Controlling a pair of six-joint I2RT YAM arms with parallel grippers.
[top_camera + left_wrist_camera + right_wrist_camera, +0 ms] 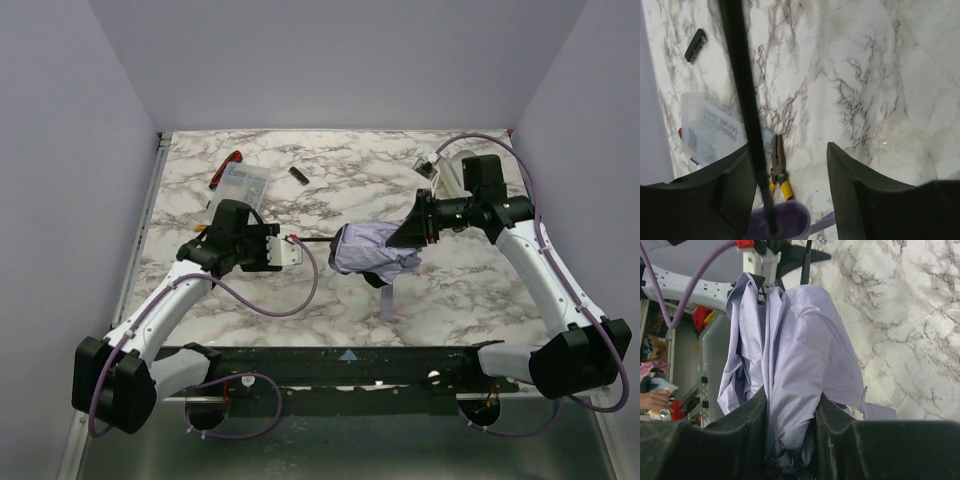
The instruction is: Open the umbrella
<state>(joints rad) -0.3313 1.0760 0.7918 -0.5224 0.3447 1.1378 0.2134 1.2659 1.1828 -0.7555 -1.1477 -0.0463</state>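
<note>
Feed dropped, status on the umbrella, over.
Right gripper clamped on umbrella fabric. Left gripper open, jaws straddling shaft. Umbrella bunched, not open. Pliers, box lie apart.

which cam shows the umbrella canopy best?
Right wrist: the bunched lavender umbrella canopy fills the frame, pinched in the right hand. Top external shows it small, mid-table, with its outline readable. Left wrist shows the black shaft and the purple handle, no canopy.

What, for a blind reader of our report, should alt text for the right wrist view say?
The right gripper clamps the pale lavender umbrella by its bunched fabric. The marble table shows to the right.
</note>
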